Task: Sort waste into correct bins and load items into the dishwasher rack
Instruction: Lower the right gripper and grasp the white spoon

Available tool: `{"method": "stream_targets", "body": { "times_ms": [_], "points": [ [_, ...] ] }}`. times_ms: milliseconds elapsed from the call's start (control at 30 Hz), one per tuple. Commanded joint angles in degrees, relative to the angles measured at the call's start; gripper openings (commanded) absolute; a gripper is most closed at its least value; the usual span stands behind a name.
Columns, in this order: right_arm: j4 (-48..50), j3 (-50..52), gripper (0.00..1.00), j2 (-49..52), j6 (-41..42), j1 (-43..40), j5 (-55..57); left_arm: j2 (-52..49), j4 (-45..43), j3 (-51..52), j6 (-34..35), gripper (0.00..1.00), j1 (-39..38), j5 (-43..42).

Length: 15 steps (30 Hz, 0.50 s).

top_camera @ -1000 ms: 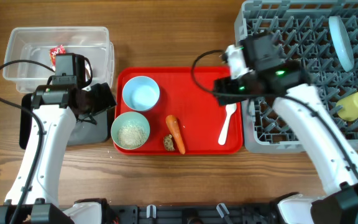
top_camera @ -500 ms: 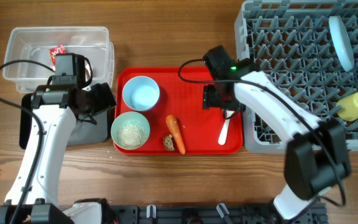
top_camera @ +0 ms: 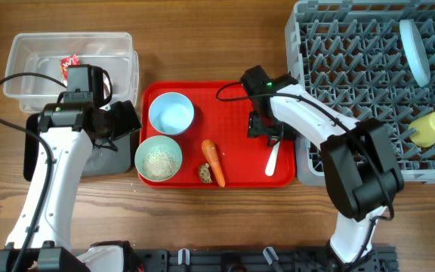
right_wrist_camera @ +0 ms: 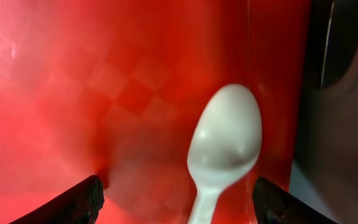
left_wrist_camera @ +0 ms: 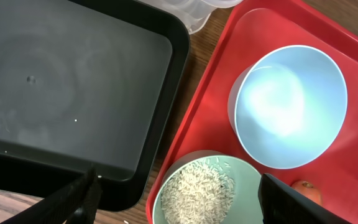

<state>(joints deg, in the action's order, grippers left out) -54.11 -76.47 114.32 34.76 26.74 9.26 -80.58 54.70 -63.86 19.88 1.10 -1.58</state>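
Right claw (right_wrist_camera: 178, 196): jaws wide, nothing held, low over the spoon (right_wrist_camera: 225, 146).
Spoon: glossy white plastic, oval bowl, thin handle. It lies flat on the red tray (right_wrist_camera: 73, 93), near the tray's right rim. Long axis runs near-to-far across the table (top_camera: 202, 38); the bowl end points to the far side and the handle passes between the fingers.
Red tray surface: smooth, shiny, faint checker pattern.
Rack (top_camera: 368, 75): grey pegged grid, just right of the red tray.
Left claw (left_wrist_camera: 179, 199): jaws wide, empty, above the matte black tray (left_wrist_camera: 73, 81) and the mint bowl (left_wrist_camera: 248, 186) of rice (left_wrist_camera: 197, 186). A round blue bowl (left_wrist_camera: 288, 106) sits beside the mint bowl.
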Motion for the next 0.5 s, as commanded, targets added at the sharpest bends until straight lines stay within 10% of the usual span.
{"method": "stream_targets", "body": {
  "times_ms": [0,467],
  "points": [
    [2.03,0.37,0.79,1.42,1.2,-0.02,1.92,-0.11,0.02,-0.11,0.5,0.83,-0.26,-0.5],
    [3.74,0.37,0.8,1.62,-3.08,-0.35,1.66,-0.11,0.02,-0.11,0.5,0.83,-0.26,-0.5]
  ]
}}
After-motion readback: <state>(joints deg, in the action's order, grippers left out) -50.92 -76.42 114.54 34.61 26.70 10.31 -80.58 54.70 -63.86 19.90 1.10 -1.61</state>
